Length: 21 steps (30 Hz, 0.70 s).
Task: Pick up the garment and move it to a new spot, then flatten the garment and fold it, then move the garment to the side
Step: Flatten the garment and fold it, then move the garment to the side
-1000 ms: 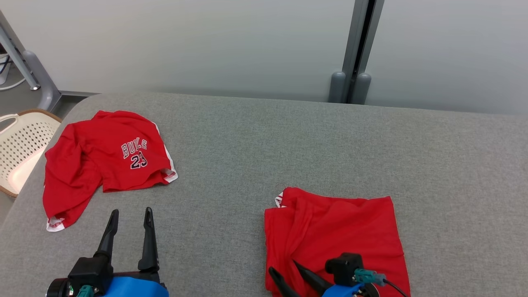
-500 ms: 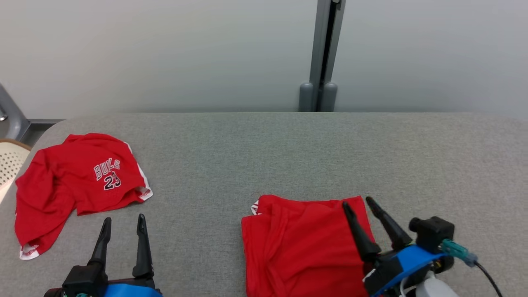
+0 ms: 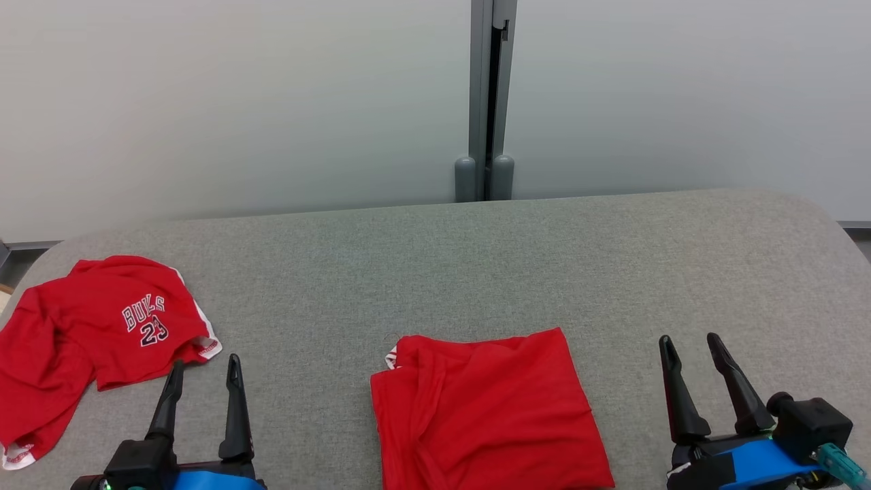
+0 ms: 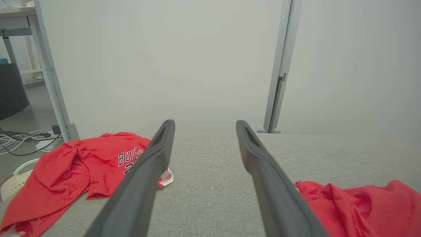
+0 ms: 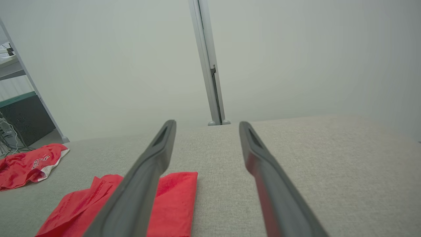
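A folded red garment (image 3: 483, 412) lies near the front middle of the grey table (image 3: 476, 272); it also appears as the red garment (image 4: 358, 207) at the left wrist view's lower right and the red garment (image 5: 171, 200) at the right wrist view's lower left. My right gripper (image 3: 688, 346) stands open to the right of it, apart from the cloth, nothing between its fingers. My left gripper (image 3: 205, 366) is open at the lower left, empty. A second red garment (image 3: 88, 333) with "BULLS 23" lies crumpled at the far left.
A grey wall with a vertical post (image 3: 484, 102) rises behind the table. In the left wrist view a white basket (image 4: 13, 177) sits off the table's left edge, with cables (image 4: 23, 140) on the floor and a table leg (image 4: 49, 72).
My right gripper has let go of the folded garment and moved right, off the cloth, now open. The head camera has turned right, shifting the whole picture left. The left gripper stays open.
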### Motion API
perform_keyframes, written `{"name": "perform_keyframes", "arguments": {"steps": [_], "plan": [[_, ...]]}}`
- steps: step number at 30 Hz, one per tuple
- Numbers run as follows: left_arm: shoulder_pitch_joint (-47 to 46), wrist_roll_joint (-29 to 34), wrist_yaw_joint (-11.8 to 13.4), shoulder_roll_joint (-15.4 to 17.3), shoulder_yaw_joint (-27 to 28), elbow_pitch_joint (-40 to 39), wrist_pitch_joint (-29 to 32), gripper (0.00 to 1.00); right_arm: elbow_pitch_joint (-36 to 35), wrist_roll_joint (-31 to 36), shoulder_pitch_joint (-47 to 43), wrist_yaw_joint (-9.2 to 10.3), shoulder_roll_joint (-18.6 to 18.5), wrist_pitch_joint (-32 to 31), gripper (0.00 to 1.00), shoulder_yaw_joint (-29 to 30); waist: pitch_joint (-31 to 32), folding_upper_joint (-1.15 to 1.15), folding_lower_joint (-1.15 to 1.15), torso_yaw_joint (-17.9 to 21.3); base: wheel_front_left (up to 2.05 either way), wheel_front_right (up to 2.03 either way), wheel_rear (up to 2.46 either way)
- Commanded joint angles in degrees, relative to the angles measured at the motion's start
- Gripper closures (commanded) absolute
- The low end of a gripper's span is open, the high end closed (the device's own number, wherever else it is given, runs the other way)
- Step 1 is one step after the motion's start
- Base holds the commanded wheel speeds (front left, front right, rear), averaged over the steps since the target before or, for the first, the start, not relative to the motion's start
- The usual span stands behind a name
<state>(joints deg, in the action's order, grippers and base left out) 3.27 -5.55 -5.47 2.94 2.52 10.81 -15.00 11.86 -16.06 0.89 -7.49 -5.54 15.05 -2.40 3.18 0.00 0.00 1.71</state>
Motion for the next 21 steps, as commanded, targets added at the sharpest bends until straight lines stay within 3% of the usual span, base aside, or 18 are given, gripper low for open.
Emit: {"name": "perform_keyframes", "arguments": {"steps": [1, 21], "plan": [[0.60, -0.19, -0.13, 0.09, -0.26, 0.17, -0.27, 0.00, -0.36, 0.39, -0.87, -0.01, 0.42, 0.15, 0.00, 0.26, 0.11, 0.00, 0.00, 0.08, 0.00, 0.00, 0.00], [1.43, -0.64, -0.27, 1.28, -0.77, 1.17, -0.27, 0.00, -2.83, 3.96, -3.98, -0.01, 2.48, -2.84, 0.00, 2.55, 0.93, 0.00, 0.00, -0.51, 0.00, 0.00, 0.00]]}}
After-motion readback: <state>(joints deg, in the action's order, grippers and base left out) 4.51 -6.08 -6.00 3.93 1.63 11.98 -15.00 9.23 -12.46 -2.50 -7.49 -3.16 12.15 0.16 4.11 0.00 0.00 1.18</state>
